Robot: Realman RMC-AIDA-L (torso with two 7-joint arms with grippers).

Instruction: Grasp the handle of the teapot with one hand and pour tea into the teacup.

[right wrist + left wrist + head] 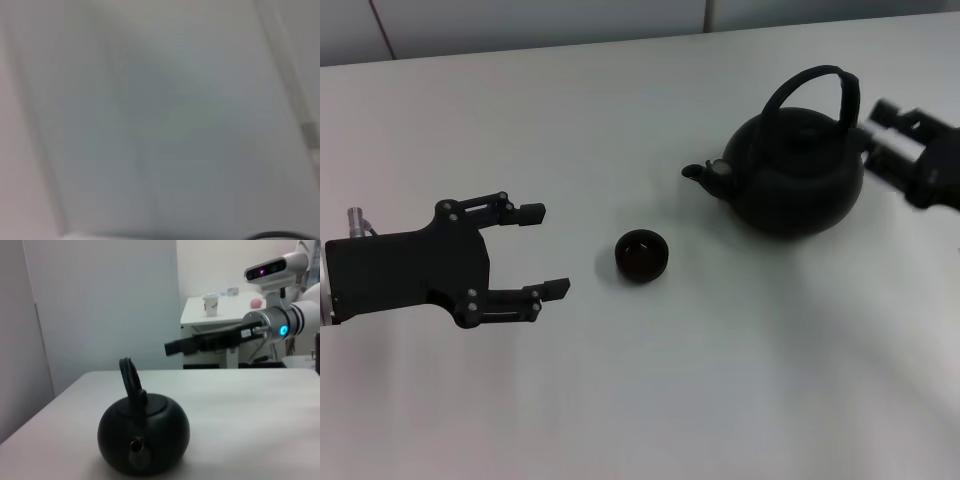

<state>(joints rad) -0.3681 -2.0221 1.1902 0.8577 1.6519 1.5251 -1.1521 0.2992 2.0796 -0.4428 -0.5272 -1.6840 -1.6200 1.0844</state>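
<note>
The matte-black teapot (798, 175) stands on the white table (720, 380) at the right, its spout (698, 172) pointing left toward the teacup (642, 255). The arched handle (812, 80) stands upright over the lid. My right gripper (876, 133) hovers just right of the teapot at handle height, open and apart from the handle. In the left wrist view the teapot (144, 436) faces the camera, with the handle (131, 381) edge-on and the right gripper (172, 347) above and behind it. My left gripper (546, 251) is open and empty, left of the teacup.
The table's far edge meets a pale wall (520, 25). Beyond the table, the left wrist view shows a white side table (220, 310) with a paper cup (211, 304). The right wrist view shows only a blurred pale surface.
</note>
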